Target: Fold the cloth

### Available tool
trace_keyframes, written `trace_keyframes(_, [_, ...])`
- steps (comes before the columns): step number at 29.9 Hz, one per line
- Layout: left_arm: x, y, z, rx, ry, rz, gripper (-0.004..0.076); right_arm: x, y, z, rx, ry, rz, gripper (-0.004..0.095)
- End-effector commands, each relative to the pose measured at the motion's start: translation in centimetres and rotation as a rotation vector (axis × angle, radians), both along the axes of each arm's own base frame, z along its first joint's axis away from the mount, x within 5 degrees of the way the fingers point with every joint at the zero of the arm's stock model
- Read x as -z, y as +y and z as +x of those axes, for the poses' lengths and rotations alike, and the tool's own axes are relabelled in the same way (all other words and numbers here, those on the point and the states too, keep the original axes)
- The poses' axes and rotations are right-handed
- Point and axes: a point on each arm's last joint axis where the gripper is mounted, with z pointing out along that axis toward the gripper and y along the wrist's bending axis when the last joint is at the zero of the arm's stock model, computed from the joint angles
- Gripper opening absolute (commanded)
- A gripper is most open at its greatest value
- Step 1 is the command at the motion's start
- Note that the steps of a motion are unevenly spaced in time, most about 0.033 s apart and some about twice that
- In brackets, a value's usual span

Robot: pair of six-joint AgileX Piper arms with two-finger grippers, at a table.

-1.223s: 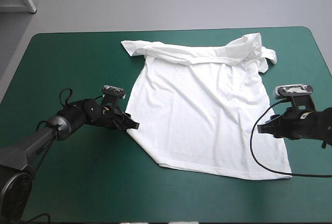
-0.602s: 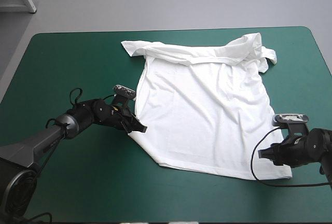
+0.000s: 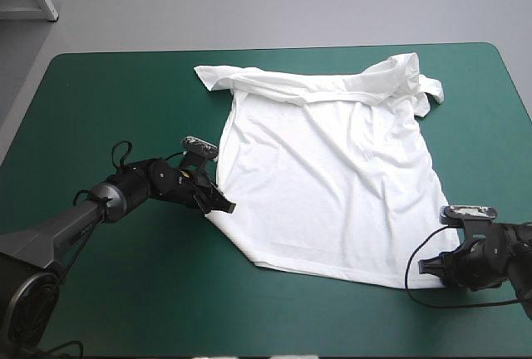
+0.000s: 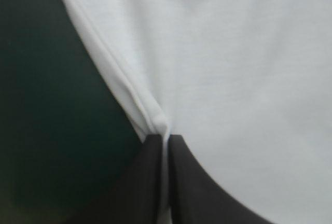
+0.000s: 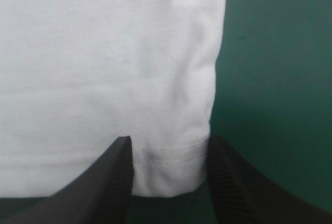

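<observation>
T-shirt (image 3: 324, 184) spread flat, left jaws pinching its side edge, right jaws parted astride hem corner

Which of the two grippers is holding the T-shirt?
The left gripper, shut on the T-shirt at its side edge; the right gripper stands open around the hem corner.

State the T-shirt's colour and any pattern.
The T-shirt is plain white, no print visible; clearest in the high view.
</observation>
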Motion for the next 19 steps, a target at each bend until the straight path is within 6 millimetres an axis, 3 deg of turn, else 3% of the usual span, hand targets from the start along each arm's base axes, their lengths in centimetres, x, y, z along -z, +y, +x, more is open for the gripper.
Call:
trace_keyframes(1, [0.7, -0.2, -1.5, 0.065, 0.127, 0.031, 0.0019, -0.4, -0.3, 0.8, 0.008, -0.049, -0.013, 0.0206])
trace_keyframes(3, [0.7, -0.1, -1.5, 0.067, 0.126, 0.033, 0.0019, -0.2, -0.2, 0.8, 0.004, -0.038, -0.011, 0.0016])
trace_keyframes(4, [0.7, -0.1, -1.5, 0.067, 0.126, 0.033, 0.0019, -0.2, -0.2, 0.9, 0.002, -0.039, -0.010, -0.0010])
trace_keyframes(7, [0.6, -0.1, -1.5, 0.067, 0.122, 0.032, 0.0019, -0.4, -0.2, 1.0, 0.005, -0.056, -0.009, -0.0009])
trace_keyframes(10, [-0.9, 0.0, -1.9, 0.072, 0.083, 0.020, 0.0019, -1.7, -0.1, 1.2, -0.014, -0.118, 0.001, -0.0008])
trace_keyframes(13, [-3.6, 0.4, -2.7, 0.078, -0.002, 0.002, 0.0019, -5.1, 0.3, 1.2, -0.047, -0.267, 0.013, -0.0009])
trace_keyframes(19, [-11.5, 1.0, -4.5, 0.080, -0.251, -0.084, 0.0019, -14.7, 1.0, 0.4, -0.098, -0.667, 0.025, -0.0010])
